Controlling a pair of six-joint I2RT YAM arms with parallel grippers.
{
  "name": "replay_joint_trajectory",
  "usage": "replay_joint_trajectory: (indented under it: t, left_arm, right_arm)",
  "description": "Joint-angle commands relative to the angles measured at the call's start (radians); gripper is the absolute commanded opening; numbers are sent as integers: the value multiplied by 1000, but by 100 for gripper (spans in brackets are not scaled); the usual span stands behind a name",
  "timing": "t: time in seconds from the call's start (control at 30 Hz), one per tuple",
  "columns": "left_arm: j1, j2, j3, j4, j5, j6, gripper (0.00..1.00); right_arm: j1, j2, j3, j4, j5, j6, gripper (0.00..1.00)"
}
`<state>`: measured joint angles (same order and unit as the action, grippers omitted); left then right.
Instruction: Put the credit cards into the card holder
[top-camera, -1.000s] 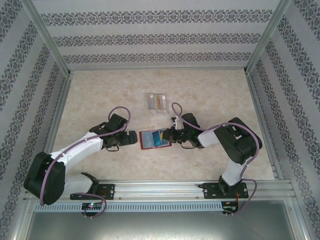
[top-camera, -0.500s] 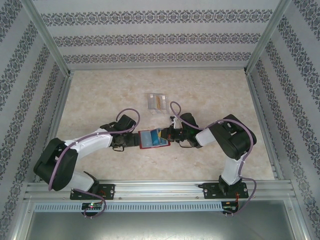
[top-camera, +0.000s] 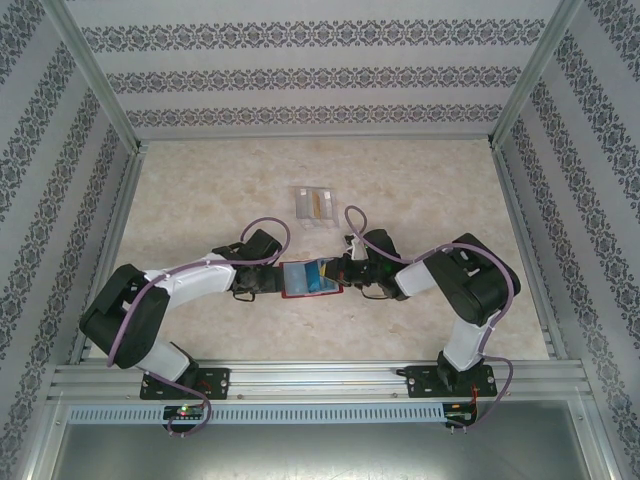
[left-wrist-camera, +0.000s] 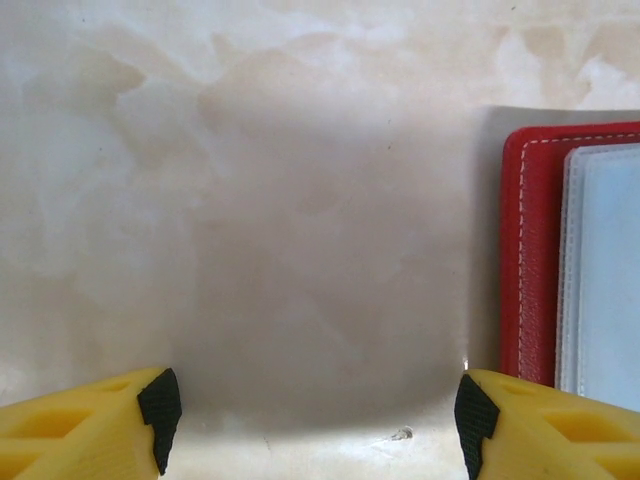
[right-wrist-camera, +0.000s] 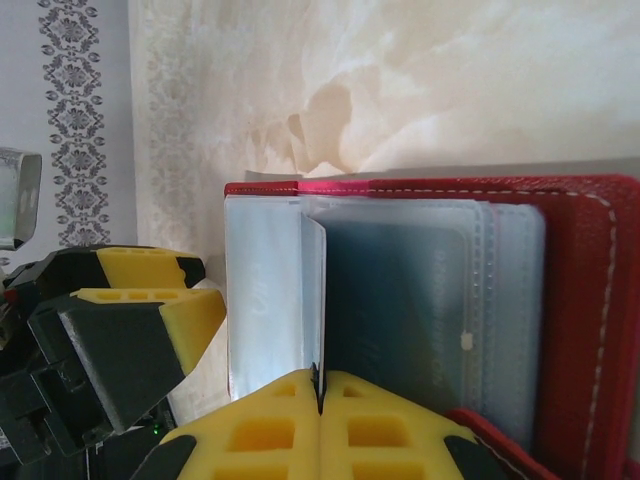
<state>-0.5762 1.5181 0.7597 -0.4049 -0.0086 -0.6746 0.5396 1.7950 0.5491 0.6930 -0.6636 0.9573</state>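
The card holder (top-camera: 300, 288) is laid open on the table (top-camera: 200, 190), approx. centred btwn the 2 arms. In the right wrist view the right gripper (right-wrist-camera: 320, 395) is seen fully closed, w/ 1 clear pocket leaf (right-wrist-camera: 312, 290) pinched at its edge and stood up from the stack. A blue card (right-wrist-camera: 395, 300) is seen behind the next sleeves. It is judged to be seated in a pocket, though how deep can't be told.

The left gripper (left-wrist-camera: 315, 420) is partly open and nothing is held. It is set low at the holder's left edge, w/ 1 fingertip over the red border; contact can't be told. Further back a clear case (top-camera: 315, 205) is seen w/ a yellow-orange card (top-camera: 317, 204) inside, well apart from the holder.

Step judged: a leaf is lifted so a pocket is exposed for the next card, and the task is judged partly done. Next move: the holder should be pinned by the left gripper so it isn't dragged. A card should then be fetched from the case and slid in edge-first.
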Motion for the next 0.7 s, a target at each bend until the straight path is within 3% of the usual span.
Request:
replay_joint_trajectory:
  t: [0.0,0.27,0.47,0.67]
  left_arm:
    - [-14,27,25,33,4,3,74]
    - [-17,48,17,52,21,3,70]
    - [-18,91,17,68,38,1,48]
    - [-18,127,22,80,43,1,39]
  right_arm:
    - [22,-3,-12,-22,35,3,0]
    - [66,22,21,-5,36,43,0]
    - [75,11,28,1,44,57,0]
    - [89,15,15,-1,56,61,0]
